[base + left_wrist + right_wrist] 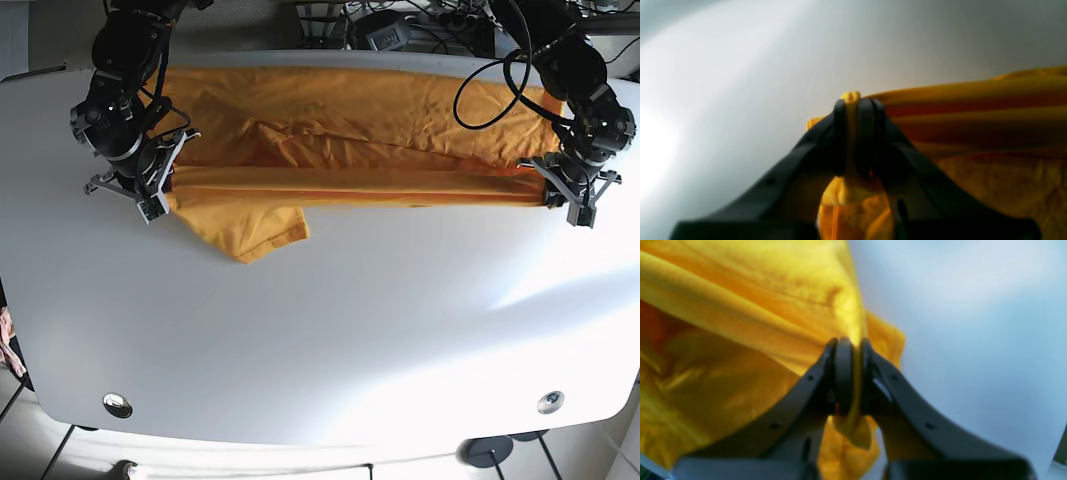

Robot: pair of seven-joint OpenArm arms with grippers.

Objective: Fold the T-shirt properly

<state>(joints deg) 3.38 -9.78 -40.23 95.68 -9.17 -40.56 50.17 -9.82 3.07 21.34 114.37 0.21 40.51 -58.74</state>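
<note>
A yellow-orange T-shirt [340, 140] lies spread across the far half of the white table, its near edge pulled taut in a straight fold line between my two grippers. My left gripper [853, 103] [553, 190] is shut on the shirt [973, 110] at the base view's right end of that line. At the left end my right gripper [853, 346] [168, 185] is shut on the fabric [740, 306]. One sleeve [250, 228] hangs out toward the table's front, below the fold line.
The white table [350, 330] stretches in front of the shirt, with two round metal inserts [117, 404] [549, 402] near its front edge. Cables [490, 70] loop behind the arm on the right.
</note>
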